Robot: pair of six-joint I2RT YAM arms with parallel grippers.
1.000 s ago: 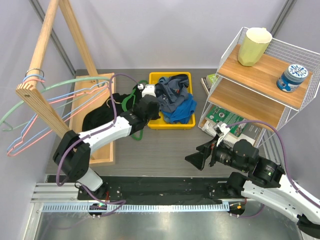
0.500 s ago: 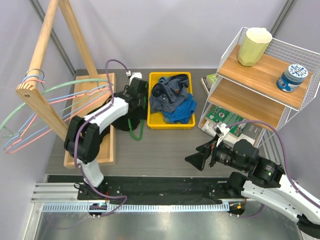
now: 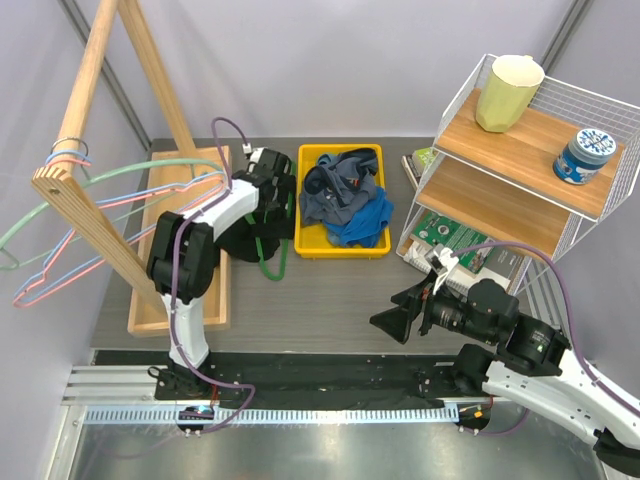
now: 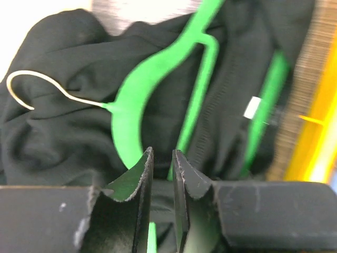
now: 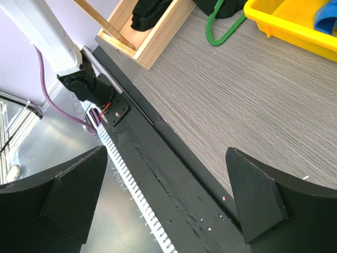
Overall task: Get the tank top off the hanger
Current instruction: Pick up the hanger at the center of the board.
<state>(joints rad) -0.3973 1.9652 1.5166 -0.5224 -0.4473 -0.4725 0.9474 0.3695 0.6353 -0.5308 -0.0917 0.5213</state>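
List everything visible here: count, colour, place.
tank top: 1, black, between rack and bin
hanger: 1, green, in tank top
bin: 1, yellow, table centre
clothes: pile, blue-grey, in bin
rack: 1, wood, left
wire hangers: several, pastel, on rack
shelf unit: 1, white wire and wood, right
cup: 1, yellowish, top shelf
tin: 1, blue, top shelf
left gripper: 1, black, nearly closed, over tank top
right gripper: 1, black, open, near edge

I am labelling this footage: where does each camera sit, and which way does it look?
Top external: above and behind, looking down on the table; both arms show.
Left wrist: on the left pincer, facing the black tank top and green hanger; its fingers show.
Right wrist: on the open right pincer, facing the table's near edge.
All three see the green hanger.
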